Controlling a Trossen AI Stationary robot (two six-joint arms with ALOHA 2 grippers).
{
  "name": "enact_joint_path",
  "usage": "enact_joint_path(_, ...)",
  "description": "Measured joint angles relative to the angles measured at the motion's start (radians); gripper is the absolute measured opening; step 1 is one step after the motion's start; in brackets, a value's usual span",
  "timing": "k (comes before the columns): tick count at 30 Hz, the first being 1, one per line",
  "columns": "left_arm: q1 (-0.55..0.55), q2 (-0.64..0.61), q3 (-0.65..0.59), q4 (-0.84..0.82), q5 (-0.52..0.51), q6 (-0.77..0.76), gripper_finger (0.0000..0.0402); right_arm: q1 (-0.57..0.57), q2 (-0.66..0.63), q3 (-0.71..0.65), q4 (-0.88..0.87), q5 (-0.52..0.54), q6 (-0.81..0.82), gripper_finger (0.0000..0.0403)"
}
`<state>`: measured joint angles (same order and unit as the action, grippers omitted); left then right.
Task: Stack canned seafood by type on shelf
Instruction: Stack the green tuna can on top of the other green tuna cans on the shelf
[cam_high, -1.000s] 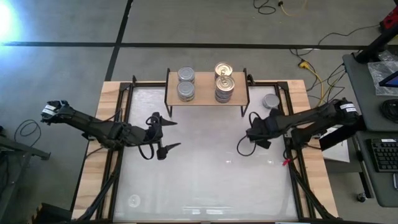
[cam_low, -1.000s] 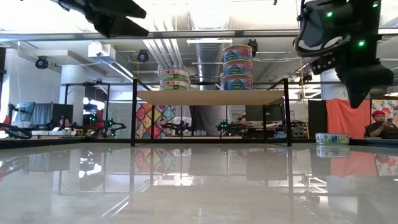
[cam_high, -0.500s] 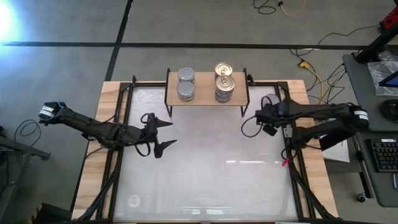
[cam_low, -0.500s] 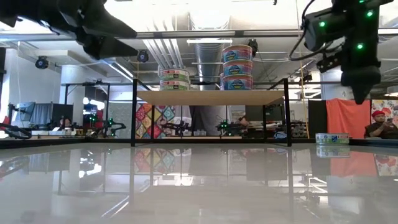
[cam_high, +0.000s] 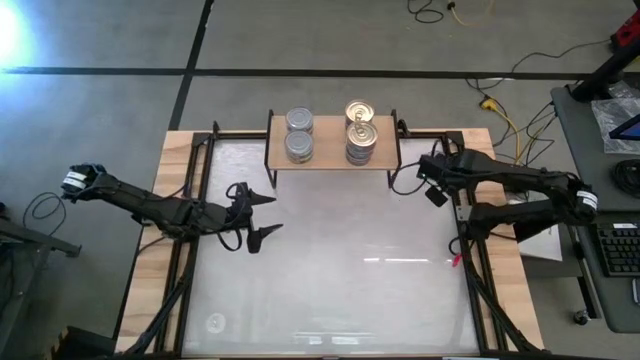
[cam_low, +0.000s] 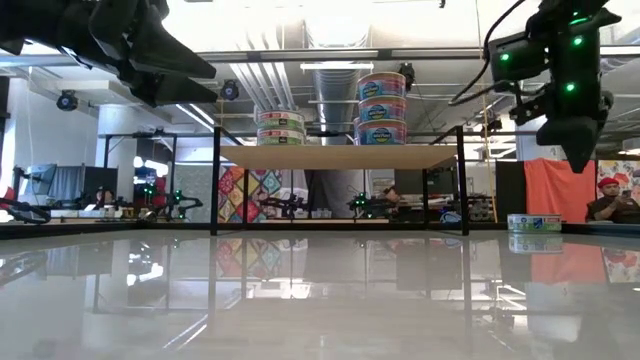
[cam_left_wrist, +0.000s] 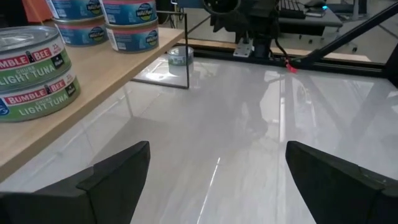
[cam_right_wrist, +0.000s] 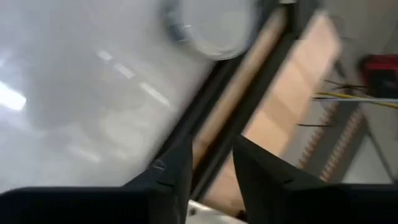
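The light-wood shelf (cam_high: 335, 158) stands at the table's far edge. It carries silver-topped tins (cam_high: 299, 146) stacked on its left and gold-topped tins (cam_high: 361, 135) stacked on its right; both stacks show in the low view (cam_low: 280, 127) (cam_low: 381, 108). One loose tin (cam_low: 533, 222) rests flat on the table, right of the shelf; my right arm hides it in the high view. My right gripper (cam_low: 578, 155) points down above that tin, its fingers a narrow gap apart (cam_right_wrist: 211, 171), touching nothing. My left gripper (cam_high: 262, 214) is wide open and empty over the table's left half.
Black metal rails (cam_high: 462, 215) and wooden borders (cam_high: 500, 250) run along the table's left and right sides. The shelf's thin black legs (cam_low: 462, 180) stand close to the loose tin. The white table top (cam_high: 340, 270) spreads toward the near edge.
My right gripper has gone from the table's right middle toward the far right corner, up beside the shelf and over the loose tin, which it now hides in the high view. My left gripper has drawn back slightly toward the table's left edge, still open.
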<state>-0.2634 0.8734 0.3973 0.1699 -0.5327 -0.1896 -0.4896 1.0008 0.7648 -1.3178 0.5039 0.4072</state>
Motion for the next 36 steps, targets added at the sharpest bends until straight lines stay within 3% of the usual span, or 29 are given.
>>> enact_joint_path(4, 0.0, 0.001, 0.0, -0.003, 0.0, 0.017, 0.0358, -0.015, 0.0, -0.015, 0.038, -0.105, -0.067, 0.0077)
enact_joint_path(8, 0.0, 0.0, 0.0, -0.014, 0.0, 0.027, 0.0358, -0.004, -0.003, -0.037, 0.152, -0.143, -0.027, 0.0034)
enact_joint_path(11, -0.001, 0.0, 0.0, -0.016, 0.0, 0.024, 0.0358, -0.004, -0.025, -0.065, 0.242, -0.079, 0.128, 0.0013)
enact_joint_path(17, -0.002, 0.0, 0.0, -0.02, 0.001, 0.027, 0.0358, -0.002, -0.105, -0.167, 0.373, -0.004, 0.474, 0.0013)
enact_joint_path(26, -0.001, 0.0, 0.0, -0.02, 0.002, 0.058, 0.0358, -0.009, -0.194, -0.323, 0.703, 0.132, 0.85, 0.0013)
enact_joint_path(33, -0.001, -0.003, 0.0, -0.015, 0.002, 0.082, 0.0358, -0.15, -0.162, -0.373, 0.798, 0.153, 1.192, 0.0013)
enact_joint_path(36, -0.001, -0.005, -0.001, -0.006, 0.002, 0.094, 0.0359, -0.214, -0.15, -0.402, 0.933, 0.151, 1.269, 0.0013)
